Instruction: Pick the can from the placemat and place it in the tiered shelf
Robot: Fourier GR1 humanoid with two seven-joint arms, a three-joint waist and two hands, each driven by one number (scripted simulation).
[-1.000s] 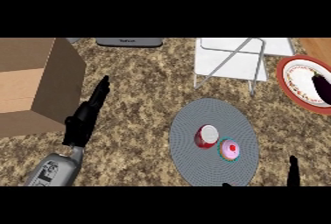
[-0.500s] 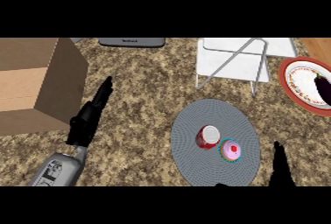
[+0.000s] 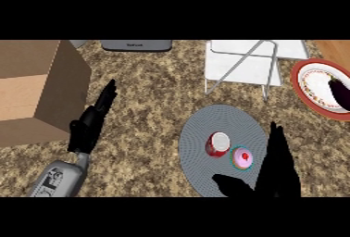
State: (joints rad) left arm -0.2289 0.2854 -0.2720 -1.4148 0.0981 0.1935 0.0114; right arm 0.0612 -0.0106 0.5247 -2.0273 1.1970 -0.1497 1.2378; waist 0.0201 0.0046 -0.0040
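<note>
Far left there's a big cardboard box [image 3: 34, 92] sitting on the speckled desk [image 3: 157, 102]. Right beside it is the left hand [image 3: 92, 122], fingers straight and pointing away from the robot. It's open, holding nothing and touching nothing as far as I can see.

At the back edge there's some grey appliance [image 3: 137, 45], only partly in view.

In the middle is the round grey placemat [image 3: 205, 125], and the can [image 3: 219, 144] is on it, red with a white end, about at the mat's centre. Just beside the can, to its lower right, is a small pink thing with a teal rim [image 3: 242, 158]; can't tell what it is.

The right hand [image 3: 277, 173] is over the mat's right edge, fingers straight up, thumb stuck out to the left below the can. It's wide open with nothing in it, near the can but apart from it.

Behind the mat is the white tiered shelf [image 3: 239, 65] with thin metal legs. Far right is a red-rimmed plate [image 3: 311, 85] with a dark eggplant [image 3: 340, 92] on it.
</note>
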